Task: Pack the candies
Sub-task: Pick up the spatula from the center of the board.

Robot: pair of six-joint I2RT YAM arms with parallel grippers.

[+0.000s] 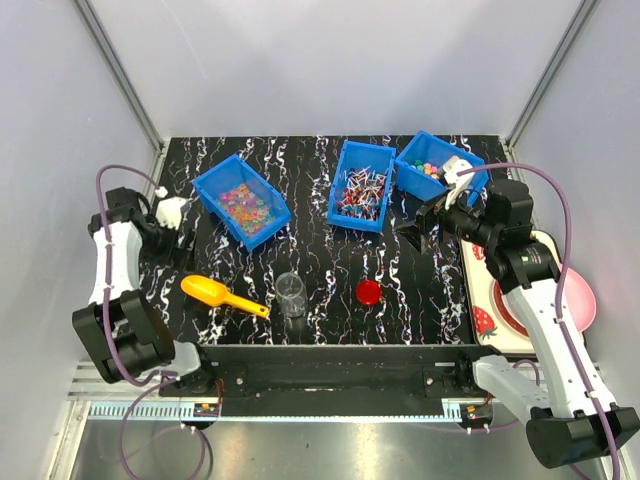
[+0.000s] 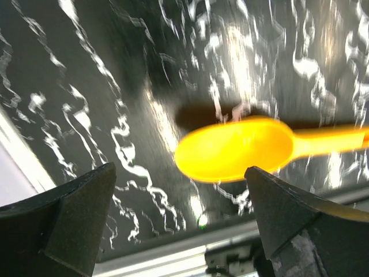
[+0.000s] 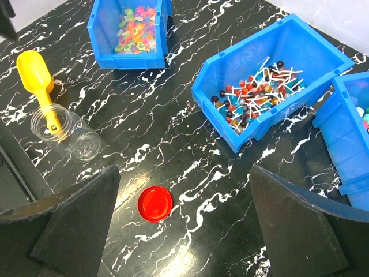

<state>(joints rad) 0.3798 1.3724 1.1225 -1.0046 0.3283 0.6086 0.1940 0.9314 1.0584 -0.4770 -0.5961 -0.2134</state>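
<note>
The candies lie in three blue bins at the back of the table: orange-pink-yellow pieces (image 1: pixel 245 205) (image 3: pixel 134 29) on the left, lollipops on white sticks in the middle, pastel balls (image 1: pixel 429 168) on the right. A yellow scoop (image 1: pixel 215 294) (image 2: pixel 236 149) (image 3: pixel 36 72) lies flat beside a clear jar (image 1: pixel 291 295) (image 3: pixel 66 135). My left gripper (image 1: pixel 182 243) (image 2: pixel 179 170) hangs open just above and left of the scoop's bowl, holding nothing. My right gripper (image 1: pixel 420 232) (image 3: pixel 184 168) is open and high over the table, in front of the right bin.
A flat red lid (image 1: pixel 368 291) (image 3: pixel 154 203) lies on the black marbled table (image 1: pixel 330 260), right of the jar. A pink plate (image 1: pixel 580 300) on a white board sits off the table's right edge. White walls close in the left, right and back.
</note>
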